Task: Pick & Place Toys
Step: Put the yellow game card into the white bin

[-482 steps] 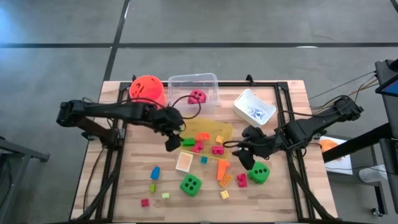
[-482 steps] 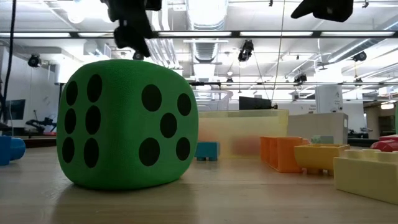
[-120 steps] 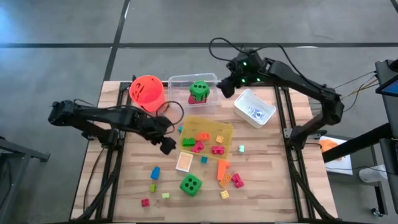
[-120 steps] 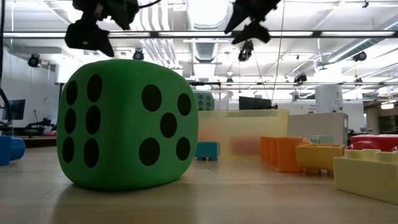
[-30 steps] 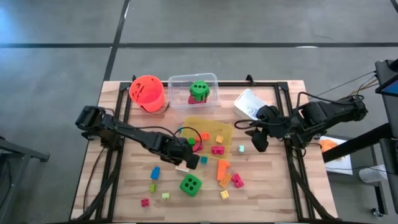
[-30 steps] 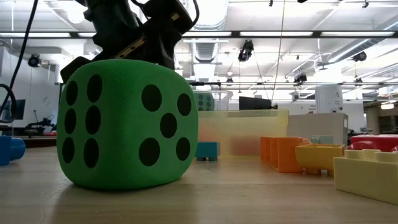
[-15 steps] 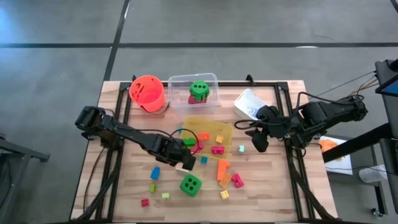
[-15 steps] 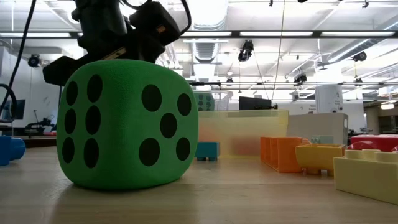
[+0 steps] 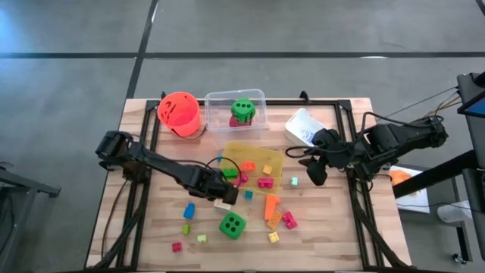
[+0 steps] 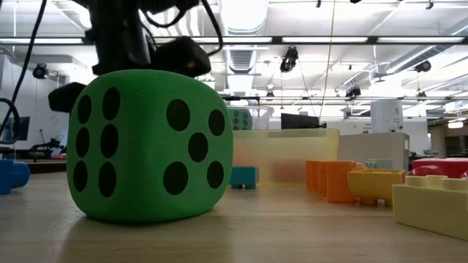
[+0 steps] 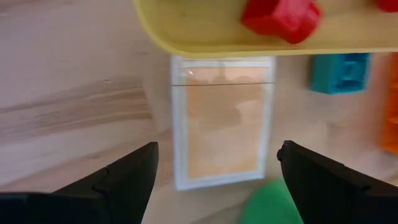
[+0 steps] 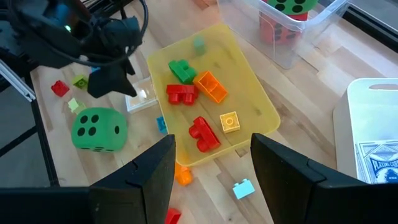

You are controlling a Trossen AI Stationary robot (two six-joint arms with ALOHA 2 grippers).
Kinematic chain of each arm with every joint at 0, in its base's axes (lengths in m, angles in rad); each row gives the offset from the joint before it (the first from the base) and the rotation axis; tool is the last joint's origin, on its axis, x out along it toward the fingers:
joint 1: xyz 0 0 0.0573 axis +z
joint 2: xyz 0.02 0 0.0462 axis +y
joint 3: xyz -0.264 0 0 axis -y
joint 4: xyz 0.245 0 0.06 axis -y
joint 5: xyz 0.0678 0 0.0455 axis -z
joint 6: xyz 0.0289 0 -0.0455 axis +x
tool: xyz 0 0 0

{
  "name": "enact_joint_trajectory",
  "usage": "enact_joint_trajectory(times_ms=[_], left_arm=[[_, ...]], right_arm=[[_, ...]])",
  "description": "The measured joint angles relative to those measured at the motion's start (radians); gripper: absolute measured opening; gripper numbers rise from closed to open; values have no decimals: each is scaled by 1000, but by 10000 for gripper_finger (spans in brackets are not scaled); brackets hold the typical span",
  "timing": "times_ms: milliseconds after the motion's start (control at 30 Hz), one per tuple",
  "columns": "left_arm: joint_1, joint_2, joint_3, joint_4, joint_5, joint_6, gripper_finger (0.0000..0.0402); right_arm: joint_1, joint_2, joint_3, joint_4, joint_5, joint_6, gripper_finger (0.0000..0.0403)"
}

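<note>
My left gripper (image 9: 222,197) is open, low over a small clear tray (image 11: 221,118) that lies flat on the table at the near edge of the yellow tray (image 9: 254,154); its fingers stand on either side of it. A green dotted die (image 9: 233,225) sits just nearer and fills the low view (image 10: 150,146). The yellow tray holds red, green, orange and yellow blocks (image 12: 186,93). Other blocks lie loose on the table, such as a blue block (image 9: 189,210) and an orange block (image 9: 270,205). My right gripper (image 9: 313,176) is open and empty, right of the yellow tray.
A clear bin (image 9: 258,98) at the far edge holds a green die (image 9: 242,109) on top of a pink one. An orange bucket (image 9: 179,112) stands to its left, a white tray (image 9: 301,121) to its right. A teal block (image 11: 342,71) lies beside the small clear tray.
My left gripper has come down and toward the table's near side, and is now low over the small clear tray. Its fingers stay open. A green die has moved from the table into the clear bin.
</note>
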Motion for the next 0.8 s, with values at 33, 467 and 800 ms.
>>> enact_joint_trajectory(times_ms=[33,467,800], left_arm=[[0,10,0,12,1,1,326],[-1,57,1,64,-24,31,326],[-2,57,2,90,-45,75,326]], right_arm=[[0,0,0,0,0,0,202],[0,0,0,0,-18,0,202],[0,0,0,0,-19,-15,202]])
